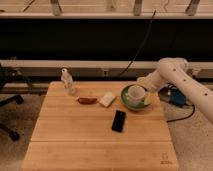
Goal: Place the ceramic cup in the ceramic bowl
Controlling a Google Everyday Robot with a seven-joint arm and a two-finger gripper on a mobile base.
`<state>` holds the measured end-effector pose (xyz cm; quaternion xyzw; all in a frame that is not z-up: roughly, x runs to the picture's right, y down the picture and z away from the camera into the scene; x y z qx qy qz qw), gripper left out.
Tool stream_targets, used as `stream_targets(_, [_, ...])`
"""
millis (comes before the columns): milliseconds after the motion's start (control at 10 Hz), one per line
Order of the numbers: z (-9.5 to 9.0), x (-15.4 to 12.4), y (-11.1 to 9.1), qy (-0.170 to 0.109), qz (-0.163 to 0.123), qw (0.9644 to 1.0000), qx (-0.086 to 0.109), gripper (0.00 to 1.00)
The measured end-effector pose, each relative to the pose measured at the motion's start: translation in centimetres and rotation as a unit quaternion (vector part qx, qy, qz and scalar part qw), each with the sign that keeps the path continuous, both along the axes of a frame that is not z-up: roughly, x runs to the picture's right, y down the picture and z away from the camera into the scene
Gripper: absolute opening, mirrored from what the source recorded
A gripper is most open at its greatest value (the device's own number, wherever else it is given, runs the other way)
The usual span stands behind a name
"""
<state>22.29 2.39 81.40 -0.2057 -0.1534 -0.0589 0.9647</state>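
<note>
The white ceramic cup [136,93] stands upright inside the green ceramic bowl [128,102] at the right back of the wooden table. My gripper [145,85] is at the end of the white arm that comes in from the right. It sits just above and to the right of the cup's rim, open and off the cup. The bowl's right rim is partly hidden behind the cup and the gripper.
A clear plastic bottle [67,81] stands at the back left. A red-brown snack [87,101] and a pale sponge-like block [107,99] lie left of the bowl. A black phone [119,120] lies in front of the bowl. The table edge [165,125] is close on the right.
</note>
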Motion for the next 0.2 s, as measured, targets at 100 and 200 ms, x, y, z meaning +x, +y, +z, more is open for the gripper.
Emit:
stream_targets(100, [-0.05,-0.12,-0.12,0.000,-0.001,1.0000,-0.001,0.80])
stream_targets(200, [0.20,-0.37,-0.05,-0.001,-0.002,1.0000,-0.001,0.80])
